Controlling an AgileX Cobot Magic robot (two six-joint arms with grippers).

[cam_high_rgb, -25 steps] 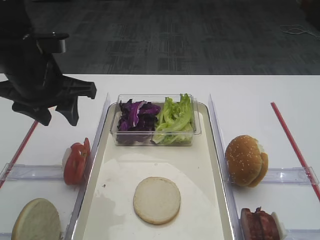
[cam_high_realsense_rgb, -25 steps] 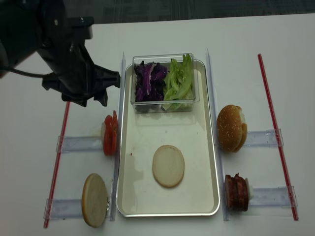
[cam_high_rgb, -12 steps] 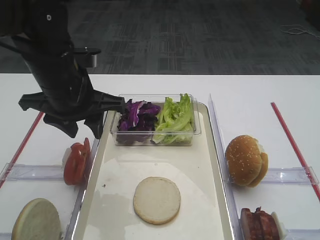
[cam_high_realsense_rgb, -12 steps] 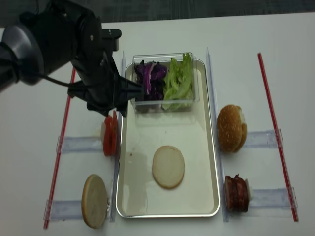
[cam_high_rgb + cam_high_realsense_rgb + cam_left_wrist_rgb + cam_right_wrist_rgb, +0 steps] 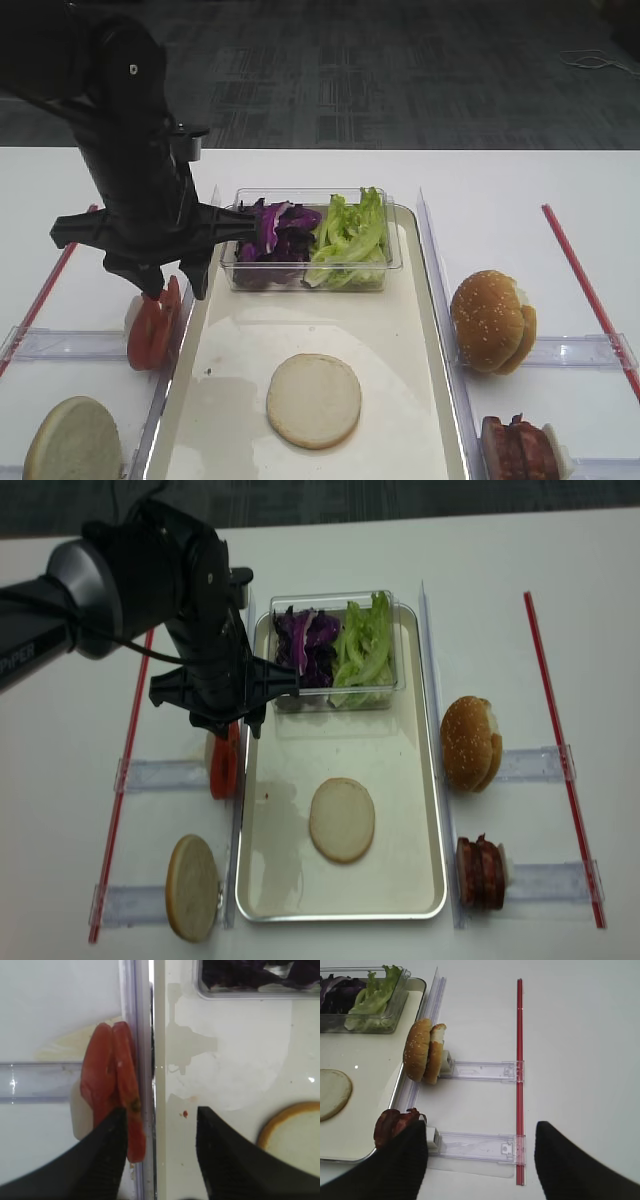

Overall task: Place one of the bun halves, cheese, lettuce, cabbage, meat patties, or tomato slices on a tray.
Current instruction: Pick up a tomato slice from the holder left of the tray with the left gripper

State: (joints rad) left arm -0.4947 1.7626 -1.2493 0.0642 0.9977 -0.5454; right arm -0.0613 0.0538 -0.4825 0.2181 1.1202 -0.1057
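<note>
Tomato slices (image 5: 112, 1090), thin glossy red rounds standing on edge in a clear plastic rack, are sitting just left of the long cream-white tray (image 5: 400, 770) with its shiny metal rim, and I am watching my left gripper (image 5: 160, 1152) hanging right over them. Its jaws are standing apart: one black finger is above the near edge of the slices, the other is over the tray's bare floor, so nothing is gripped. On the tray, one pale flat bun half (image 5: 342, 819) is lying toward the near end, and at the far end a small clear plastic box (image 5: 335, 695) is holding dark purple shredded cabbage (image 5: 305, 648) beside frilly green lettuce (image 5: 362, 645). Another bun half (image 5: 192, 887) is leaning in a rack at the near left. Right of the tray, a sesame-topped bun (image 5: 470, 742) and reddish-brown meat patties (image 5: 480, 872) are standing in racks. My right gripper (image 5: 477, 1160) is hovering with its fingers spread wide over the white table (image 5: 580, 1035), holding nothing.
</note>
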